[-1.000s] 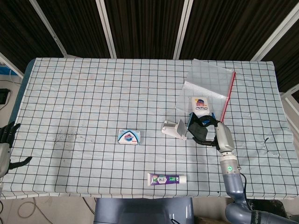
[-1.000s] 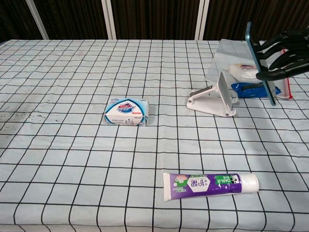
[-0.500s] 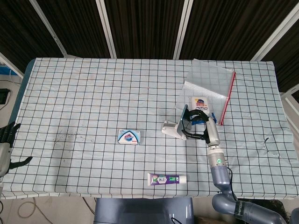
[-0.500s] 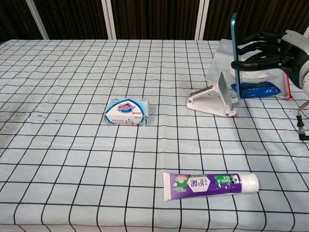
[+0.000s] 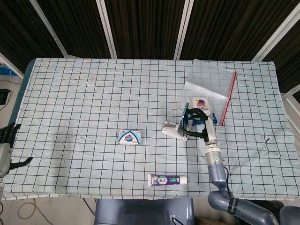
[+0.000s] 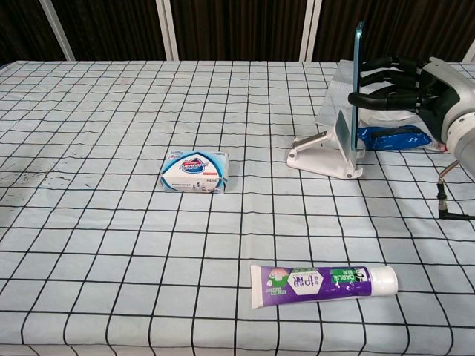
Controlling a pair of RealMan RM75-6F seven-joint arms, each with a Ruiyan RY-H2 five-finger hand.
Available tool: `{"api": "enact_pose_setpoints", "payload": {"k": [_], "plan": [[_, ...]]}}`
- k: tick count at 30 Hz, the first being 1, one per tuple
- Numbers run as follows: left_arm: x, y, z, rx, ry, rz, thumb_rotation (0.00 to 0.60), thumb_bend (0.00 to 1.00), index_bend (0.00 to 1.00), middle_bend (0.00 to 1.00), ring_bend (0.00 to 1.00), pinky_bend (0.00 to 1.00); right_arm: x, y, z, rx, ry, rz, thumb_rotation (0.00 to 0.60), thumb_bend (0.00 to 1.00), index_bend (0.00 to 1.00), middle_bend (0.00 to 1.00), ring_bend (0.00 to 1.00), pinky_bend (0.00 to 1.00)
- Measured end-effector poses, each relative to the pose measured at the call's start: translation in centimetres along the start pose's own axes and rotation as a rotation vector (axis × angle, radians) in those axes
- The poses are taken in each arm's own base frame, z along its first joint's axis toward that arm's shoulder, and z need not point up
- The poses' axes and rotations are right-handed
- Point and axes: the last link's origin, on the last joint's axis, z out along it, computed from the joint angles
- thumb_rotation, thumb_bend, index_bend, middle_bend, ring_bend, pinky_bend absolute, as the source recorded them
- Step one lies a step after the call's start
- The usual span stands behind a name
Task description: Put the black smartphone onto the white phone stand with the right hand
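Checked cloth covers the table, where the idle left hand (image 5: pixel 5 140) hangs open off its left edge. Rightward, the right hand (image 6: pixel 415 89), grasping the black smartphone (image 6: pixel 358 70) upright, has closed in against the white phone stand (image 6: pixel 330 152), so seating looks imminent.

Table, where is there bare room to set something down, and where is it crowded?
Free: the whole far-left stretch beyond the soap box, and the cloth between it and the toothpaste tube. Crowded: the right, where the right hand, smartphone, phone stand and plastic bag cluster.
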Motion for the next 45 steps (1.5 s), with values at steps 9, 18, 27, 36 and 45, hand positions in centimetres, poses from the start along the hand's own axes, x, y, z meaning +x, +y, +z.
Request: {"api": "enact_pose_setpoints", "payload": {"k": [9,18,27,36,45], "plan": [[-0.1,0.0,0.0,0.006,-0.002,0.001,0.6,0.0,0.0,0.0,0.0,0.0,-0.1,1.2,-0.3,-0.018,0.005,0.021,0.6,0.38,0.45,0.57,0.41,0.28],[-0.1,0.0,0.0,0.009,-0.002,0.0,0.6,0.0,0.0,0.0,0.0,0.0,-0.4,2.2,-0.5,-0.031,0.005,0.01,0.6,0.38,0.45,0.57,0.41,0.28],[-0.1,-0.1,0.1,0.013,-0.002,0.002,0.6,0.0,0.0,0.0,0.0,0.0,-0.6,2.8,-0.3,-0.037,0.011,0.01,0.6,0.38,0.45,0.57,0.41,0.28],[-0.1,-0.1,0.1,0.016,-0.004,0.0,0.6,0.0,0.0,0.0,0.0,0.0,-0.6,3.1,-0.3,-0.042,0.014,0.009,0.6,0.37,0.45,0.57,0.41,0.28],[-0.1,-0.1,0.1,0.017,-0.004,-0.002,0.6,0.0,0.0,0.0,0.0,0.0,-0.9,3.2,-0.4,-0.04,0.013,0.011,0.6,0.37,0.45,0.57,0.4,0.28]]}}
